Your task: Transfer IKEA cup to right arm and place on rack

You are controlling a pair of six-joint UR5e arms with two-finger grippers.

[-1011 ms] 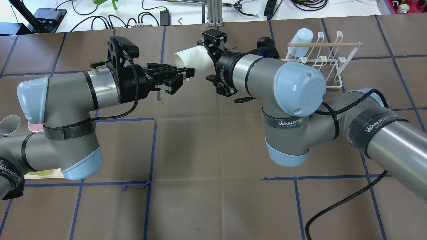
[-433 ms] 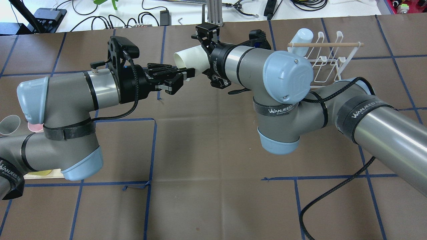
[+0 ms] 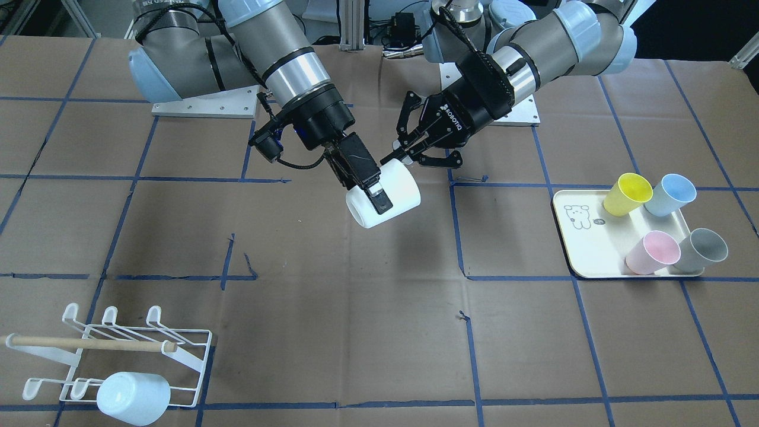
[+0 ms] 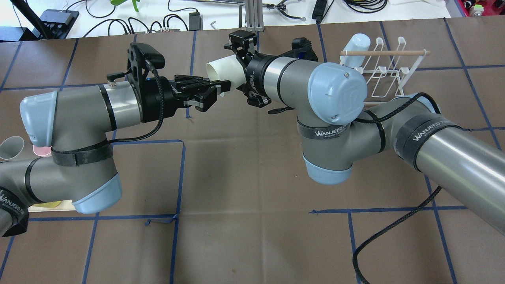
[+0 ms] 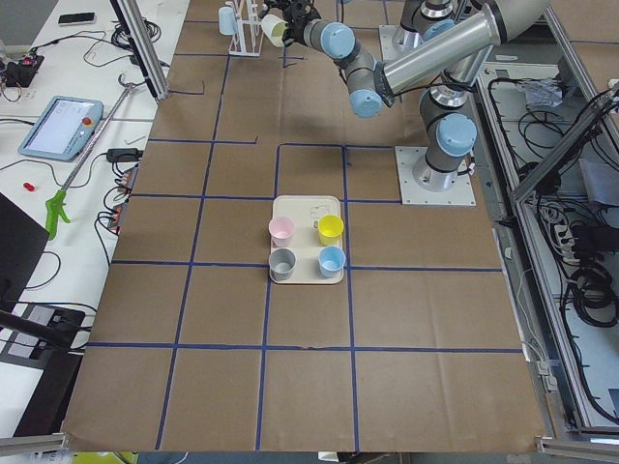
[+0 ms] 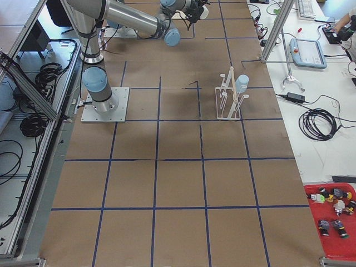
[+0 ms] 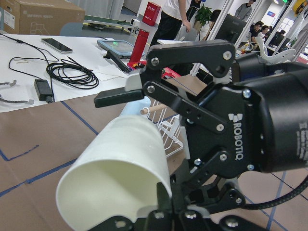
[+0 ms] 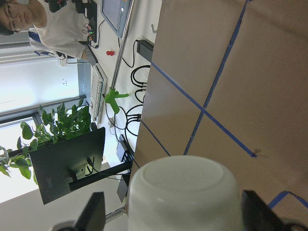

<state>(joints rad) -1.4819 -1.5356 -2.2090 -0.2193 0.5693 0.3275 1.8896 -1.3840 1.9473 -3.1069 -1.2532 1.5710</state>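
Note:
The white IKEA cup (image 3: pixel 396 185) hangs on its side above the table's middle, mouth toward my left arm. My left gripper (image 3: pixel 398 159) is shut on the cup's rim (image 7: pixel 115 159), one finger inside the mouth. My right gripper (image 3: pixel 379 193) straddles the cup's body near its base. It is open, and the right wrist view shows a small gap between each fingertip (image 8: pixel 96 211) and the cup wall (image 8: pixel 183 192). The white wire rack (image 3: pixel 184 356) with its wooden dowel (image 3: pixel 89 343) stands far off on the right arm's side, also seen in the overhead view as the rack (image 4: pixel 390 75).
A pale blue cup (image 3: pixel 133 397) sits upturned on the rack's near corner. The cream bear tray (image 3: pixel 584 237) on the left arm's side holds several coloured cups. Blue tape lines cross the brown table (image 3: pixel 356 332). Cables and gear lie beyond the far edge.
The right arm has swung in toward the cup, bringing its open fingers around the cup's body. The left arm and the cup have stayed still.

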